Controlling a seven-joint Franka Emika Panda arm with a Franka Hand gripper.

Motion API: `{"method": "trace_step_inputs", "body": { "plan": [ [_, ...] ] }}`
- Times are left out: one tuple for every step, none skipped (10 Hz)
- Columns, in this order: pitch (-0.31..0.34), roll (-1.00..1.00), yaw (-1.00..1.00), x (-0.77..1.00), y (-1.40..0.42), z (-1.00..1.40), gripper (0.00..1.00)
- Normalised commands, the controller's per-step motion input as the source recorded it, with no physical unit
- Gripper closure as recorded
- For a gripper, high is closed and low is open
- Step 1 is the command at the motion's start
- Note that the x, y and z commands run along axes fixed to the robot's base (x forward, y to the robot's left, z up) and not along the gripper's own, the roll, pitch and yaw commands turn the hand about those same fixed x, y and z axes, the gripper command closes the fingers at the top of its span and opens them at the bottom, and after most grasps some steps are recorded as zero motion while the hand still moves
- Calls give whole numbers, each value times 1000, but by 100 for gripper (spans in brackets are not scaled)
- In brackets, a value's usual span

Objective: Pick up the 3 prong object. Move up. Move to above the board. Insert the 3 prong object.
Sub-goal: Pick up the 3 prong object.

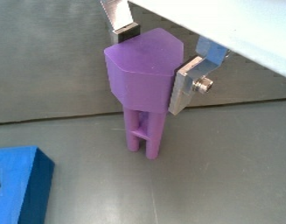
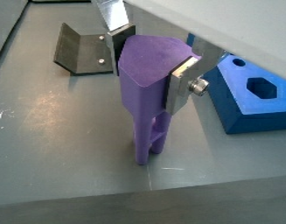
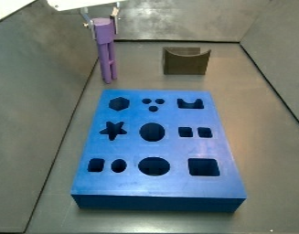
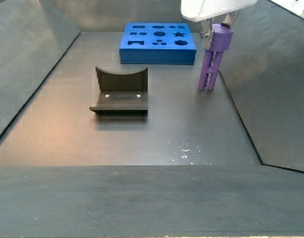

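Observation:
The 3 prong object [image 1: 143,74] is a tall purple piece with a triangular cap, standing upright with its prongs down. My gripper [image 1: 155,59] is shut on its cap, with one silver finger [image 1: 187,80] on each side; both wrist views show this [image 2: 149,66]. In both side views the piece [image 3: 105,50] [image 4: 214,58] hangs from my gripper [image 3: 101,24] [image 4: 221,28] with its prong tips at or just above the grey floor, beside the board. The board [image 3: 164,181] is a thick blue block with many shaped cutouts; it also shows in the other views [image 4: 159,57] [image 2: 240,109] [image 1: 23,188].
The dark fixture [image 4: 121,93] stands on the floor apart from the board, and also shows in a side view [image 3: 185,60] and a wrist view [image 2: 87,51]. Sloping grey walls [image 3: 66,82] enclose the floor on all sides.

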Motion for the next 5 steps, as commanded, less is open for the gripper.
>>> {"method": "trace_step_inputs", "body": {
  "plan": [
    [0,0,0,0,0,0,100],
    [0,0,0,0,0,0,100],
    [0,0,0,0,0,0,100],
    [0,0,0,0,0,0,100],
    [0,0,0,0,0,0,100]
  ]
}}
